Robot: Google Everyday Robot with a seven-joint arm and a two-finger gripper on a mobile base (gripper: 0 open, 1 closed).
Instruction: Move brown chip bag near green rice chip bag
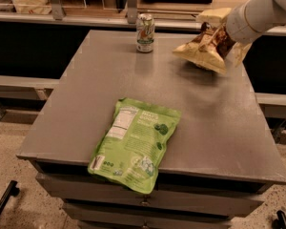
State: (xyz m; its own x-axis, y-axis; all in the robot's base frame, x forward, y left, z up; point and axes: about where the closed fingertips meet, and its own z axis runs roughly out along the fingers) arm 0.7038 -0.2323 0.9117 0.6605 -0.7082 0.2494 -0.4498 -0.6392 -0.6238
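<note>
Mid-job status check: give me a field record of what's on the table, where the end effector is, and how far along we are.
brown chip bag: far right of the table, tilted and crumpled
end effector: at the brown chip bag's upper right end, above the table's far right corner
green rice chip bag: lying flat, label up, at the front, its lower end hanging over the front edge
can: upright at the far edge, left of the brown chip bag
gap between bags: wide, far right versus front
task: not yet done
</note>
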